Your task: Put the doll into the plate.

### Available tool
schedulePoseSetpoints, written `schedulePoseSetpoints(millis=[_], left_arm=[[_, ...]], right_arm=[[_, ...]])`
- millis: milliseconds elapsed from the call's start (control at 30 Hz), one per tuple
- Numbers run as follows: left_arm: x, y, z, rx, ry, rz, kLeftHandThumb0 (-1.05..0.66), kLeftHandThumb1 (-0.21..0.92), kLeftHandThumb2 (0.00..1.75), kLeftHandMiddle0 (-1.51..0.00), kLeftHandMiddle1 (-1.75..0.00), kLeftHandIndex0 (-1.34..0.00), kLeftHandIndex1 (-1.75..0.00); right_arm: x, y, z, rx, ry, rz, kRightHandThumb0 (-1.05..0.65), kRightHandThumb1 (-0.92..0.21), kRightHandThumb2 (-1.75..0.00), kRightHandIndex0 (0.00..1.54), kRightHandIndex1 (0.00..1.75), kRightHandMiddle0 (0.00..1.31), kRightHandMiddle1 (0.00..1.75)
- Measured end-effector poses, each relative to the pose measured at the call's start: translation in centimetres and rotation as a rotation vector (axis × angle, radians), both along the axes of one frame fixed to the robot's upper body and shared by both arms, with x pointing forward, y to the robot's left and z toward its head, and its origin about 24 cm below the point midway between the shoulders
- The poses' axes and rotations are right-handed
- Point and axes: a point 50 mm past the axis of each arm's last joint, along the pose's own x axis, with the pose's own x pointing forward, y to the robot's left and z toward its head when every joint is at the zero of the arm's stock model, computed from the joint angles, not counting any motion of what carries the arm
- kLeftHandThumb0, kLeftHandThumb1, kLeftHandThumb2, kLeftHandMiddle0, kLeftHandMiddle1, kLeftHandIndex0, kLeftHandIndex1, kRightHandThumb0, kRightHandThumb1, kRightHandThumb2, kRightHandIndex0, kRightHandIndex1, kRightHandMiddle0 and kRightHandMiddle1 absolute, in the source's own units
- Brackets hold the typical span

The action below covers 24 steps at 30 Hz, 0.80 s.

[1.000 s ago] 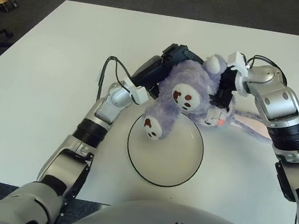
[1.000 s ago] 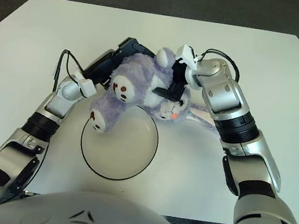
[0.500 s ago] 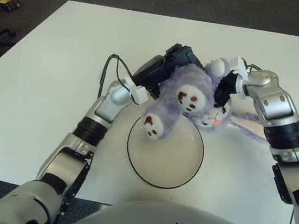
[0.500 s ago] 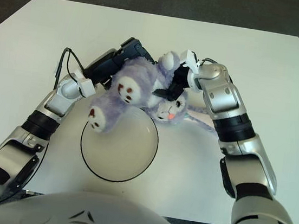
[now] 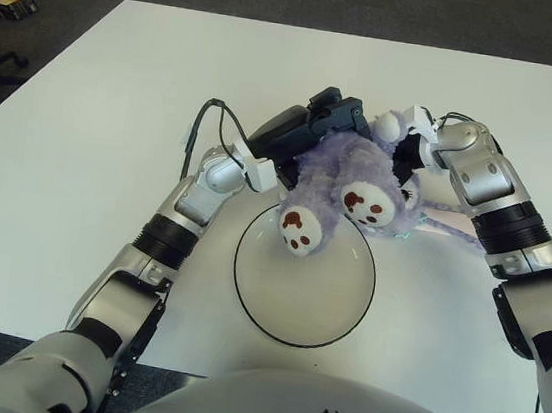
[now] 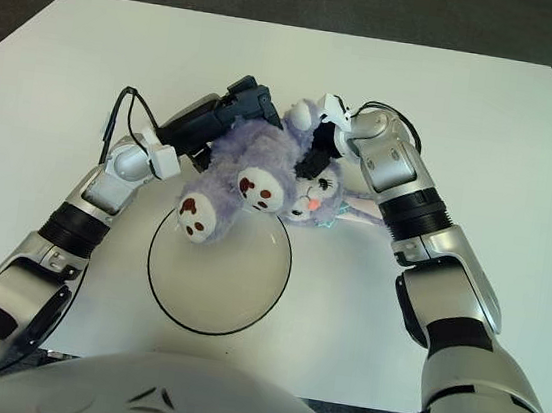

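The left robot hand (image 5: 318,123) reaches in from the left over the white desk (image 5: 82,142), its dark fingers closed against the back and upper side of the purple doll (image 5: 345,180), grasping it. The doll hangs between the two hands, its body just right of the left robot hand and tilted so that both white foot soles with their brown paw marks face up toward the camera. Below the left robot hand lies the round plate (image 5: 344,311), pale with a dark rim, flat on the desk. The doll's lower foot shows over the plate's far rim; whether it touches the plate cannot be told. The doll's face, with a small pink mouth, sits just below the right robot hand (image 6: 320,143), and long pale ears trail away to the right on the desk. The right robot hand presses into the doll's head side, fingers clenched on the plush.
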Motion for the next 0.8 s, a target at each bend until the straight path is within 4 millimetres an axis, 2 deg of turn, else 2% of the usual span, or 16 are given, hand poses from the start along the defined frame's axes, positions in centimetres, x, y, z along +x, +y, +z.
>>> schedulePoseSetpoints(millis=[67, 167, 233, 267, 333, 400, 533, 600, 633, 667, 733, 800], left_arm=[[0.0, 0.0, 0.0, 0.0, 0.001, 0.002, -0.45, 0.39, 1.2, -0.41, -1.75, -0.55, -1.73], [0.0, -0.1, 0.1, -0.004, 0.002, 0.003, -0.15, 0.3, 1.24, -0.49, -1.75, -0.68, -1.5], [0.0, -0.1, 0.1, -0.01, 0.002, 0.003, -0.08, 0.28, 1.25, -0.51, -1.75, -0.72, -1.44], [0.0, -0.2, 0.2, -0.013, 0.002, 0.003, -0.05, 0.27, 1.26, -0.52, -1.75, -0.73, -1.42], [-0.1, -0.1, 0.2, -0.019, 0.001, 0.004, -0.03, 0.26, 1.27, -0.53, -1.75, -0.73, -1.42], [-0.1, -0.1, 0.4, -0.034, -0.002, 0.001, -0.02, 0.25, 1.29, -0.55, -1.75, -0.72, -1.44], [-0.2, 0.0, 0.8, -0.089, -0.007, -0.01, -0.01, 0.15, 1.44, -0.66, -1.75, -0.7, -1.53], [-0.2, 0.0, 0.9, -0.1, -0.006, -0.012, -0.01, 0.1, 1.53, -0.72, -1.73, -0.66, -1.63], [-0.2, -0.1, 1.0, -0.107, -0.006, -0.018, -0.01, 0.08, 1.55, -0.74, -1.73, -0.66, -1.66], [-0.2, -0.2, 1.0, -0.115, -0.004, -0.021, 0.0, 0.06, 1.58, -0.76, -1.72, -0.65, -1.69], [-0.1, -0.2, 1.0, -0.12, 0.007, -0.017, 0.0, 0.03, 1.62, -0.8, -1.7, -0.65, -1.72], [0.0, -0.2, 0.9, -0.117, 0.021, -0.012, 0.0, 0.02, 1.64, -0.81, -1.7, -0.65, -1.73]], right_arm=[[0.0, 0.0, 0.0, -0.001, -0.001, 0.002, -0.01, -0.71, -0.74, 0.44, 1.6, 0.22, 1.61], [0.0, 0.1, 0.0, -0.003, -0.002, 0.004, -0.01, -0.71, -0.74, 0.44, 1.6, 0.22, 1.61], [0.0, 0.1, 0.0, -0.004, -0.002, 0.005, -0.01, -0.71, -0.74, 0.44, 1.6, 0.22, 1.61], [0.0, 0.2, 0.0, -0.004, -0.002, 0.01, -0.01, -0.61, -0.89, 0.47, 1.65, 0.27, 1.63], [-0.4, 0.7, 0.4, -0.007, 0.004, 0.039, -0.01, -0.52, -1.03, 0.51, 1.7, 0.31, 1.64], [-1.0, 1.2, 1.1, 0.005, -0.005, 0.074, -0.01, -0.56, -1.01, 0.4, 1.72, 0.29, 1.69], [-1.6, 1.4, 2.2, 0.076, -0.074, 0.084, -0.01, -0.48, -1.12, 0.4, 1.74, 0.36, 1.73], [-1.7, 1.1, 2.4, 0.081, -0.096, 0.08, -0.01, -0.59, -1.01, 0.37, 1.74, 0.24, 1.74], [-1.9, 0.8, 2.5, 0.098, -0.104, 0.072, -0.01, -0.58, -1.01, 0.39, 1.73, 0.24, 1.74], [-1.9, 0.6, 2.4, 0.104, -0.089, 0.057, -0.01, -0.56, -1.03, 0.42, 1.72, 0.24, 1.74], [-1.7, 0.3, 2.2, 0.083, -0.028, 0.015, 0.0, -0.42, -1.19, 0.55, 1.69, 0.32, 1.74], [-1.6, 0.4, 1.9, 0.052, 0.032, -0.013, 0.0, -0.35, -1.28, 0.6, 1.71, 0.36, 1.75]])
